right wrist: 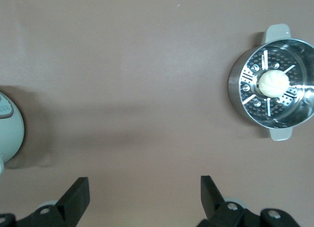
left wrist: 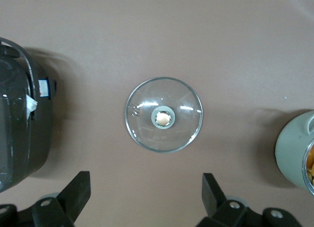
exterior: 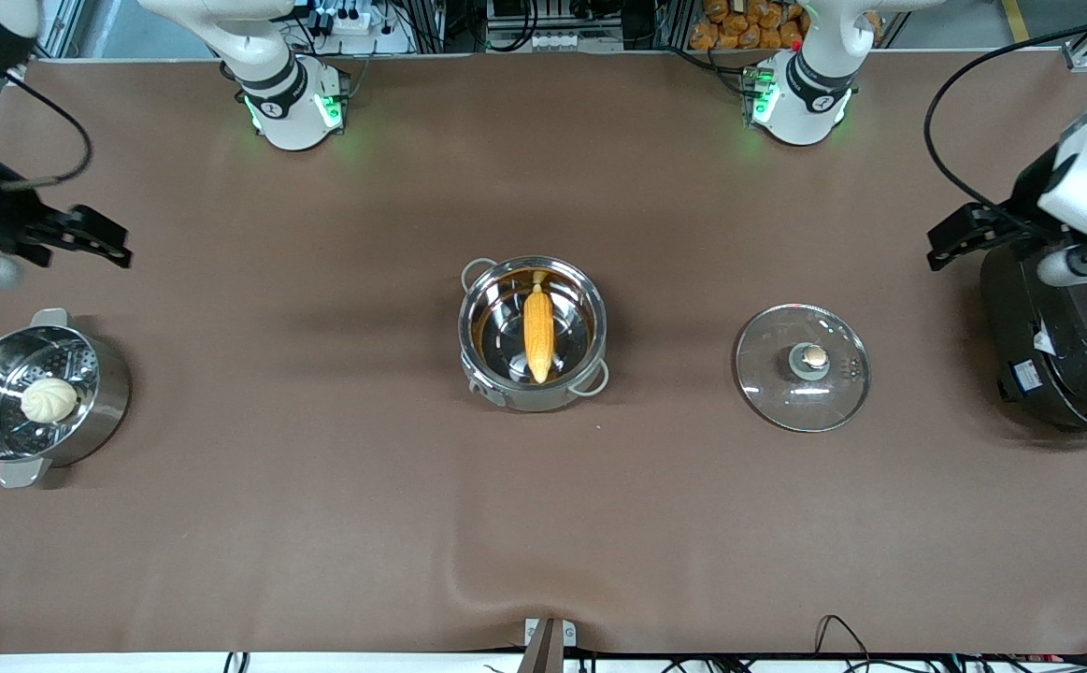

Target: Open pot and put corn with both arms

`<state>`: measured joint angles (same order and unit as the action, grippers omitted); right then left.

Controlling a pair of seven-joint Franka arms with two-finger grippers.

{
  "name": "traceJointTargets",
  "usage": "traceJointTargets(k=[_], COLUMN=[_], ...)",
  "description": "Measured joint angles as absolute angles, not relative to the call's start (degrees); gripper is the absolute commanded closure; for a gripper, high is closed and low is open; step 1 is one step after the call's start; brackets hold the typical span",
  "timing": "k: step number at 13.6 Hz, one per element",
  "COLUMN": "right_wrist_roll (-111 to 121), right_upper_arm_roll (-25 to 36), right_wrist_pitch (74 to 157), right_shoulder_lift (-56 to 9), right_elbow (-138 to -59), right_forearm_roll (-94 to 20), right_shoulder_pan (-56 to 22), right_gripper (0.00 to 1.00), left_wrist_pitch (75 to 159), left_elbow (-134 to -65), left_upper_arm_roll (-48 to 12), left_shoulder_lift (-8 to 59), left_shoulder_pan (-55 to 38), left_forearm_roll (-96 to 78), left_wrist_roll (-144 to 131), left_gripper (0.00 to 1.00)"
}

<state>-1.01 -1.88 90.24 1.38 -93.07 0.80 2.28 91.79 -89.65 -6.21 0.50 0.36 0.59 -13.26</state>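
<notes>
The shiny pot [exterior: 536, 400] stands open at the table's middle. The yellow-orange corn [exterior: 538, 332] lies inside it. Its glass lid [exterior: 802, 366] with the copper knob [exterior: 814, 355] lies flat on the table toward the left arm's end. The lid also shows in the left wrist view [left wrist: 164, 114]. My left gripper [exterior: 959, 238] is open and empty, up in the air beside the black cooker; its own view shows it [left wrist: 146, 180] spread wide. My right gripper [exterior: 90, 238] is open and empty, up over the right arm's end of the table, and shows wide open in its own view [right wrist: 144, 183].
A steel steamer pot [exterior: 94, 411] with a whitish bun [exterior: 49, 399] stands at the right arm's end, also in the right wrist view [right wrist: 240, 89]. A large black cooker [exterior: 1066, 355] stands at the left arm's end.
</notes>
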Motion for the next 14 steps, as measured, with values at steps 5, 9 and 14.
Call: traceJointTargets(k=[5,9,14], right_wrist_roll=[-0.53,-0.50,-0.40], right_upper_arm_roll=[-1.92,-1.94,-1.94], right_wrist_pitch=[88.97,88.04,86.48], right_shoulder_lift=[1.37,1.36,1.35], right_elbow=[-90.37,-90.26,-90.16], right_forearm_roll=[0.76,0.53,-0.95], right_shoulder_pan=[4.11,5.31,6.12], right_gripper=[0.00,0.00,0.00], left_wrist_pitch=[88.63,88.57,88.45], left_elbow=[-87.30,-86.97,-86.80], left_upper_arm_roll=[-6.24,-6.43,-7.42], left_shoulder_lift=[1.79,2.27,2.27], left_shoulder_pan=[1.65,1.58,1.50], left_forearm_roll=[0.59,0.59,0.59], left_wrist_roll=[-13.10,-13.10,-11.90], left_gripper=[0.00,0.00,0.00])
